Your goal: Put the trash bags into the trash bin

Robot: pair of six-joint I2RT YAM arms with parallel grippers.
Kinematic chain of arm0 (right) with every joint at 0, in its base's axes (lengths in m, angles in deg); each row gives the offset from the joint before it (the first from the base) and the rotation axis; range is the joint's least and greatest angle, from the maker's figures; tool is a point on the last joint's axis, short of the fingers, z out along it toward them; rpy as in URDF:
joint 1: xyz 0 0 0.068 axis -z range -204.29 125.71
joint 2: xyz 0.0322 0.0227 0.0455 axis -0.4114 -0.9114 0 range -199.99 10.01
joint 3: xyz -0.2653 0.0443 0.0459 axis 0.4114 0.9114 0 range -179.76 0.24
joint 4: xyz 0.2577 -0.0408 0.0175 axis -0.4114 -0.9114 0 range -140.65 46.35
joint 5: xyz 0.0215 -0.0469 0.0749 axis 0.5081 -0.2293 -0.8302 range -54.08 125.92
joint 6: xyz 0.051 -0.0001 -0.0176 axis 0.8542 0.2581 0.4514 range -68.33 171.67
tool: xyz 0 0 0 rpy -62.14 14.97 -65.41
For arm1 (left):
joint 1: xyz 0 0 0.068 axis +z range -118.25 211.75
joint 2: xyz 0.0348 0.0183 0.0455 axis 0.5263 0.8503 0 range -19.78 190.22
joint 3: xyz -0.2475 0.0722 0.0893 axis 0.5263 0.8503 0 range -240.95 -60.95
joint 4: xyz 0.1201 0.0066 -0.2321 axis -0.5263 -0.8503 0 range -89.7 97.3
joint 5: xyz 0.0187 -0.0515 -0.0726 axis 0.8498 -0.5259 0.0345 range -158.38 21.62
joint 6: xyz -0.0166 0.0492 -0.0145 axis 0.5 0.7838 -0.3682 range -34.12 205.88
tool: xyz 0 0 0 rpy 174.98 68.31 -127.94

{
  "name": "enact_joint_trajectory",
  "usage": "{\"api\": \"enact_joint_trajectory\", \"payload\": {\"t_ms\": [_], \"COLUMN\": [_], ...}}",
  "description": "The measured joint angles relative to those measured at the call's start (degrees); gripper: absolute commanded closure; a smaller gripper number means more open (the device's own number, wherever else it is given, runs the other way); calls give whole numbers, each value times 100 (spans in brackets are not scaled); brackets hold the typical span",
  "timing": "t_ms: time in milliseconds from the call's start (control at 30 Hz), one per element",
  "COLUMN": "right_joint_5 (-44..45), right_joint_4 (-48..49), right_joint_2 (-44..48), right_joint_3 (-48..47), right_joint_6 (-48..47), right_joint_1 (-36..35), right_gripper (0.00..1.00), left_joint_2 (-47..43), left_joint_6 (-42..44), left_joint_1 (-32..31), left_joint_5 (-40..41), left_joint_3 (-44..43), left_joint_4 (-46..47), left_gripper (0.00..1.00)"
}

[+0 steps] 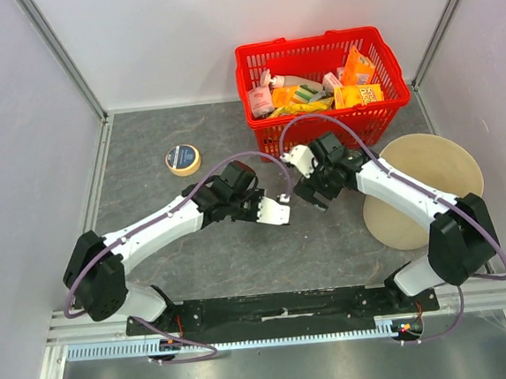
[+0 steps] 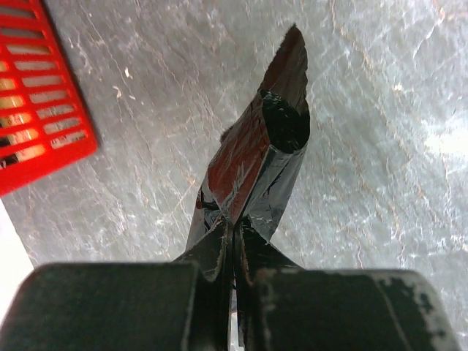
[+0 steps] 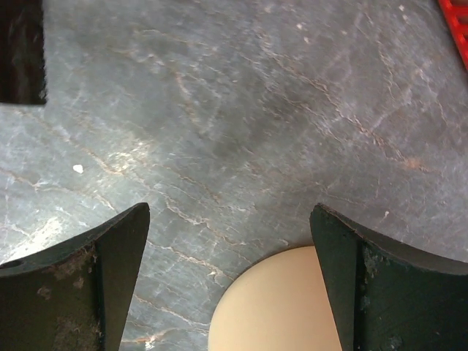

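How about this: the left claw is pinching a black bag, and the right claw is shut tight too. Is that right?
Not quite. The right gripper is wide open and holds nothing; the right wrist view shows its fingers far apart above the table and the trash bin. The left gripper is indeed pinching the black trash bag.

Partly hidden
The right arm point(image 1: 400, 193) covers part of the trash bin point(image 1: 441, 160); the picture's corner crops a black trash bag point(image 3: 20, 51).

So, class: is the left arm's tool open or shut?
Shut: in the wrist view the left tool is closed tight, pinching a crumpled glossy black plastic trash bag.
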Motion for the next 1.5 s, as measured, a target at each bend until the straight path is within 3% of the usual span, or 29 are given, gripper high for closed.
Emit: {"api": "enact_joint_trajectory", "payload": {"t_ms": [133, 500, 867, 1100, 1500], "right_joint_5": [-79, -1032, -1578, -1438, -1051], "right_joint_4": [33, 98, 332, 529, 682], "right_joint_2": [-66, -680, -1517, -2262, -2946], "right_joint_3": [-70, -192, -793, -1340, -1657], "right_joint_6": [160, 286, 415, 546, 610], "right_joint_1": [291, 321, -299, -776, -1419], "right_gripper": [2, 2, 6, 11, 15], "left_joint_2": [-9, -33, -111, -236, -1102], "left_joint_6": [-133, -289, -793, -962, -1200], "left_joint_1": [-208, -225, -262, -280, -280], "left_joint_5": [160, 844, 984, 999, 981], "left_joint_3": [146, 1888, 2050, 2131, 2511], "left_joint_4": [330, 1331, 1912, 1919, 1694], "left_gripper": [98, 97, 64, 57, 56]}}
